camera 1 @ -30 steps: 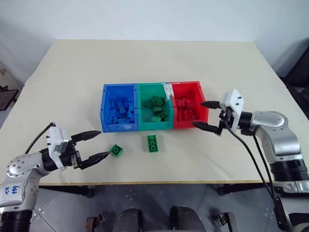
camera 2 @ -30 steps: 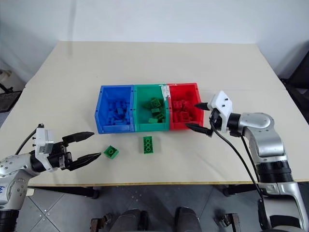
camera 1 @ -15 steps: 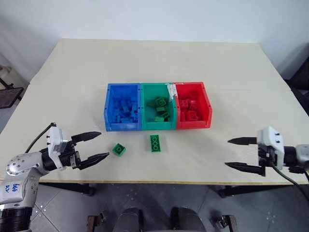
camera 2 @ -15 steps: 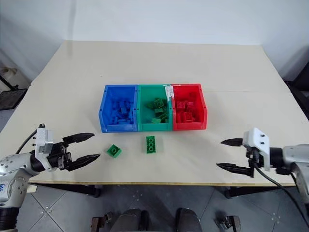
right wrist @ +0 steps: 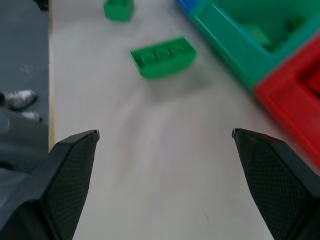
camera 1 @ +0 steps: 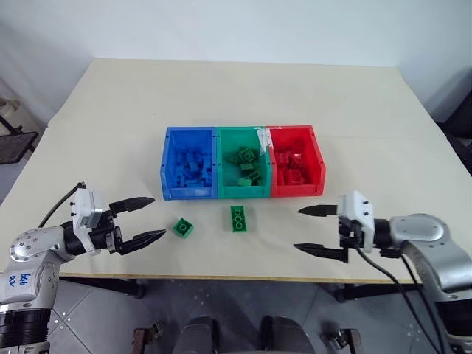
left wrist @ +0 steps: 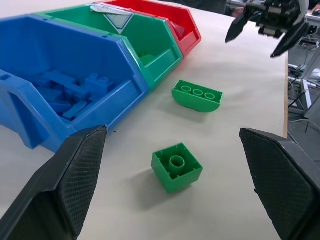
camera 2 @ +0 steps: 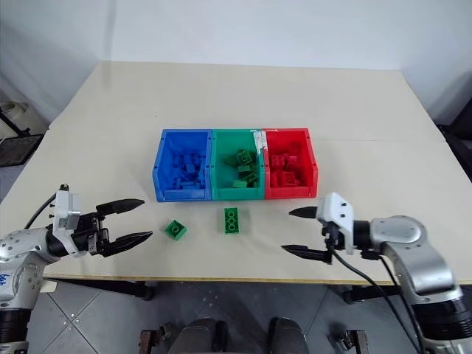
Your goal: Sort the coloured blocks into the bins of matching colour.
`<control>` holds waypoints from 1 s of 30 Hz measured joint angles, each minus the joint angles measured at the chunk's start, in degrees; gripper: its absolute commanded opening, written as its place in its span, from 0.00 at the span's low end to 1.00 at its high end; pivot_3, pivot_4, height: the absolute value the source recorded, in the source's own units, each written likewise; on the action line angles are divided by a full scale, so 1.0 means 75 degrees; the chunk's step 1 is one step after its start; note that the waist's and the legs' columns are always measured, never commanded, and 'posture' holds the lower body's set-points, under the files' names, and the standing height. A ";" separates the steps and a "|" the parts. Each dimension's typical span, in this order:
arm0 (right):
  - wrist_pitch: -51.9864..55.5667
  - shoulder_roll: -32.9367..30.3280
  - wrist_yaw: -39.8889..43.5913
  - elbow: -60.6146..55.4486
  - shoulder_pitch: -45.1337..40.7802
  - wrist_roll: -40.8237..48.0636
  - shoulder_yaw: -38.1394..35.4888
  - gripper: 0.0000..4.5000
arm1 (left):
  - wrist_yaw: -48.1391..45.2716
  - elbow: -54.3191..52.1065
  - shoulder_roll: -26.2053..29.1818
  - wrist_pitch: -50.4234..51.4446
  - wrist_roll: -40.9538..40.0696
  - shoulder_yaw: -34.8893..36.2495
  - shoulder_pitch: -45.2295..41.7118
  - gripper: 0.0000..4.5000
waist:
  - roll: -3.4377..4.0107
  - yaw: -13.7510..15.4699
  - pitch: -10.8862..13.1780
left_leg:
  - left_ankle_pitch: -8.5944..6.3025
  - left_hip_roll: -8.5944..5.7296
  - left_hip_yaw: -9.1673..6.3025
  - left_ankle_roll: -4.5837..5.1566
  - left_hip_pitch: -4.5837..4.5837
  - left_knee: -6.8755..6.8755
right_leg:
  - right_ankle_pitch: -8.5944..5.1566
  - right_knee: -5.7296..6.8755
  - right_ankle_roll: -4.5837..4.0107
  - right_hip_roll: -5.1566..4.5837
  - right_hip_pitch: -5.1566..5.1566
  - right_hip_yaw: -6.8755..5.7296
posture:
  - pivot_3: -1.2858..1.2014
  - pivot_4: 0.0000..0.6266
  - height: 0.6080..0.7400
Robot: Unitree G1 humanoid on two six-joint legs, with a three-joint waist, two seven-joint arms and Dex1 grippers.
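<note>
A broad, pale beige rectangular worktop (camera 1: 243, 103) with a thin yellowish front edge stands against a plain white wall (camera 1: 221, 29), which is evenly lit and bare. Beneath the near edge lies a floor of grey tiles (camera 2: 243, 310) with thin pale joints. Dark metal legs or feet of the worktop (camera 1: 122, 289) show below the front edge at both sides. To the far right, beside the worktop, stands some dark furniture (camera 1: 456, 122), too cut off to make out.

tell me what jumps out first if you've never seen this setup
Three joined bins in blue, green and red sit mid-table, each holding bricks of its own colour. Two green bricks lie loose in front of them: a square one and an oblong one. The left gripper and right gripper flank them, jaws open and empty.
</note>
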 measured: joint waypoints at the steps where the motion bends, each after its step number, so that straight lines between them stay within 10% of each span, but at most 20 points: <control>1: 0.0040 0.0106 -0.0070 -0.0009 -0.0037 -0.0022 0.0154 0.99 | 0.0004 -0.0036 0.0024 0.0009 -0.0002 0.0003 0.0002 1.00 | 0.0000 -0.0006 0.0000 | 0.0000 0.0000 0.0000 0.0000 0.0001 0.0000 | 0.0000 0.0001 0.0000 0.0001 0.0000 -0.0001 | 0.52 0.24 1.00; 30: -0.0305 0.2842 -0.1859 0.2143 -0.1676 -0.1721 0.2145 0.99 | 0.0392 -0.0967 -0.0076 0.0378 -0.0138 0.0182 0.0805 1.00 | -0.0001 -0.0095 -0.0001 | 0.0000 0.0002 0.0004 -0.0002 0.0005 -0.0004 | 0.0000 0.0028 0.0000 0.0011 -0.0015 0.0001 | 0.52 0.24 1.00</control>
